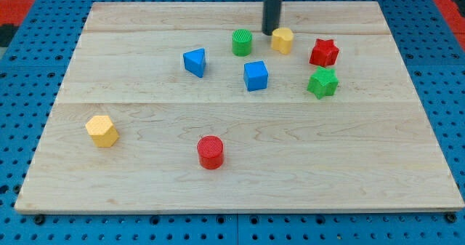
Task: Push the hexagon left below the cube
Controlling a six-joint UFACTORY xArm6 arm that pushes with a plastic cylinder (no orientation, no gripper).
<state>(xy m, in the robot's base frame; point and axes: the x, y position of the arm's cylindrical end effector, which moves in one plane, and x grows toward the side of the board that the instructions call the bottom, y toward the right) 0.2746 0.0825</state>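
Landmark: the blue cube [256, 75]; every place below is told from it
My tip [270, 33]: above the cube and a little to the view's right, just beside a small yellow block [282, 39] whose shape I cannot make out
Claw: I have none to spread or press, only a bare dark rod, pinching nothing
Yellow hexagon [101, 131]: well apart from the cube, far to the view's left and lower, with nothing touching it
Step in hand: as I judge it, the approach; my tip is nowhere near the hexagon
Next move: travel across to the hexagon, then nudge it so it ends close to the cube's lower left; that looks to need contact on the side facing away from the cube
Blocks on the way: green cylinder [242, 42] up-left of the cube, blue triangle [195, 62] to its left; I would skirt both
Open room: bare board lower-left of the cube, except a red cylinder [211, 152] lower down
Edges: the hexagon lies nearer the board [407, 165] left edge than the cube, so room behind it is tight
Out of the way: red star [324, 52] and green star [322, 83], right of the cube
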